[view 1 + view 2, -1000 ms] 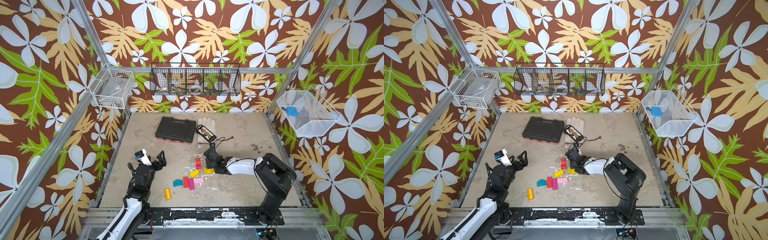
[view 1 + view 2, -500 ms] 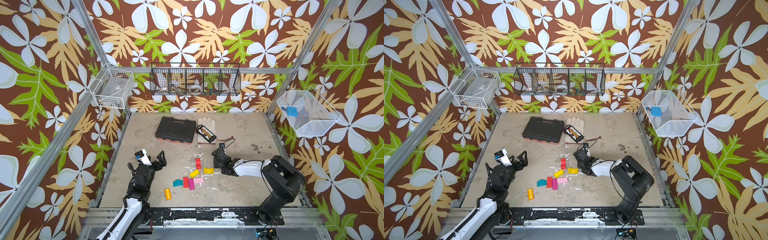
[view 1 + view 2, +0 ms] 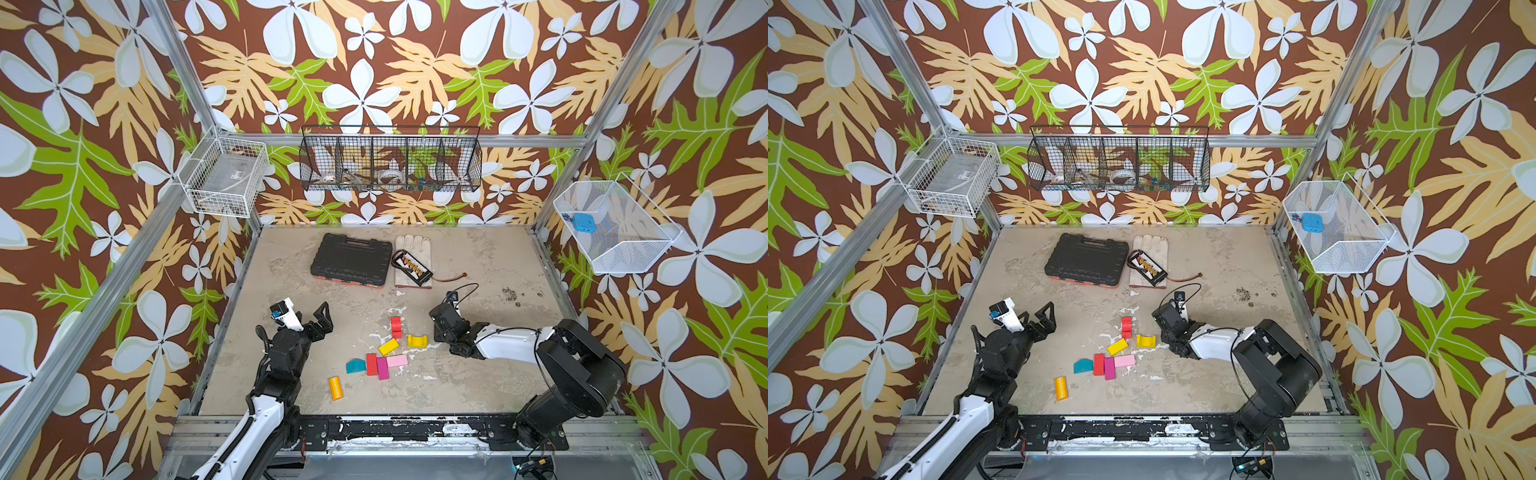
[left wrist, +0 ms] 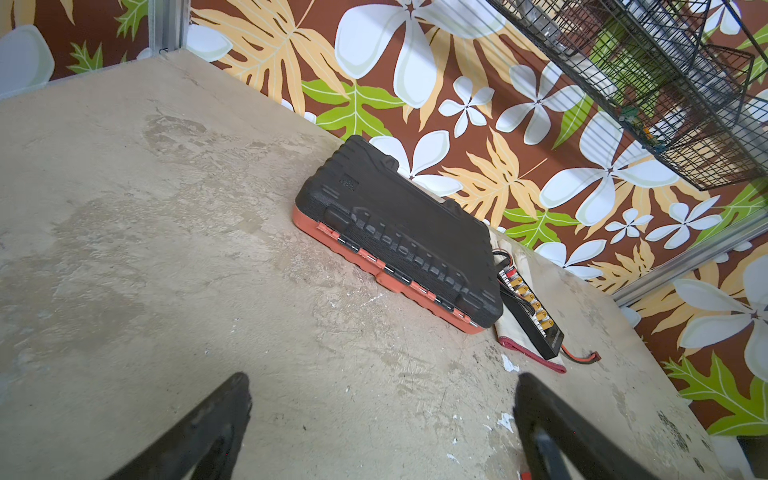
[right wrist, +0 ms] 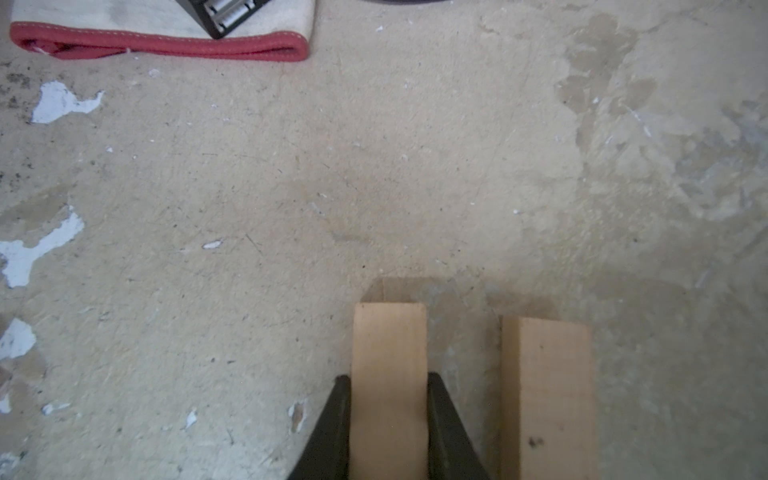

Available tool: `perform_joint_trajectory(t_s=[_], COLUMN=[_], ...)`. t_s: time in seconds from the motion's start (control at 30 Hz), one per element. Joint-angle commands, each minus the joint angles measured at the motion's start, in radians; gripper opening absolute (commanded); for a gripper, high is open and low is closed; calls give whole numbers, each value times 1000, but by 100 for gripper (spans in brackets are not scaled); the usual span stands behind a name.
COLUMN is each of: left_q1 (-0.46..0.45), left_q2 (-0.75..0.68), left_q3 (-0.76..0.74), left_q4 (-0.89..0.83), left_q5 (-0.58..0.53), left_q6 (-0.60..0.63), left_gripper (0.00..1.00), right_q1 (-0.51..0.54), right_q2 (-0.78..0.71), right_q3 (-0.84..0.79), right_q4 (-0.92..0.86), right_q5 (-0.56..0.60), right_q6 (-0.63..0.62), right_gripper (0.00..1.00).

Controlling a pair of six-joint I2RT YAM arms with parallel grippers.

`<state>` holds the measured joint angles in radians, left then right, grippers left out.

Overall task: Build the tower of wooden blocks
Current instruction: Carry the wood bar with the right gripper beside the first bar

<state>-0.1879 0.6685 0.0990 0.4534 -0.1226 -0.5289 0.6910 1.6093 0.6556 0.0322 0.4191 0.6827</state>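
Rightward went the right gripper [image 5: 388,376], pinching one smooth tan block [image 5: 388,336] beside another. The left gripper [image 4: 382,384] gapes; perhaps eight painted blocks [image 3: 388,345] lie scattered.

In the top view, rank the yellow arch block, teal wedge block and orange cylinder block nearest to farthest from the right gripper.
1. Yellow arch block, just beside the right gripper.
2. Teal wedge block, farther left.
3. Orange cylinder block, farthest left, toward the front.

Your bench [image 3: 449,390] is mottled beige with white chips. The walls [image 3: 83,124] are brown with white flowers and green and tan leaves. You have a black case [image 3: 351,259] edged orange, a red block [image 3: 396,327], yellow arch [image 3: 417,341], teal wedge [image 3: 355,366], orange cylinder [image 3: 335,387], pink block [image 3: 397,360], magenta block [image 3: 382,368] and tan block [image 5: 388,345].
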Motion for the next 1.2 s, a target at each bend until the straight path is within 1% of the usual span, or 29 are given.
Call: perform_joint_trajectory(t_s=[0.0,0.33,0.53,0.73,0.83,1.03,1.1,1.13,1.17], left_q1=[-1,0,-1,0,-1,-1,0,0,-1], left_q2=[-3,-3,-2,-2,-3,-3,-2,-3,-3], left_q3=[0,-1,-1,-1,-1,-1,-1,-1,-1], left_q4=[26,27,28,27,27,27,27,28,28], left_q5=[5,6,6,5,5,5,5,5,5], left_q6=[1,-1,-2,-1,-1,-2,-2,-2,-2], left_gripper=[100,100,100,100,100,100,100,100,100], right_q1=[-10,-48,-48,-48,-48,-48,-48,-48,-49], right_q2=[7,-34,-61,-99,-127,-218,-251,-267,-281], right_q3=[-8,-49,-62,-65,-67,-85,-94,-98,-104], right_q4=[-78,-74,-80,-99,-114,-145,-154,-160,-166], right_q5=[14,15,6,5,4,7,17,29,44], right_q6=[12,11,14,14,14,17,17,19,20], right_gripper=[23,23,27,40,42,50,55,60,68])
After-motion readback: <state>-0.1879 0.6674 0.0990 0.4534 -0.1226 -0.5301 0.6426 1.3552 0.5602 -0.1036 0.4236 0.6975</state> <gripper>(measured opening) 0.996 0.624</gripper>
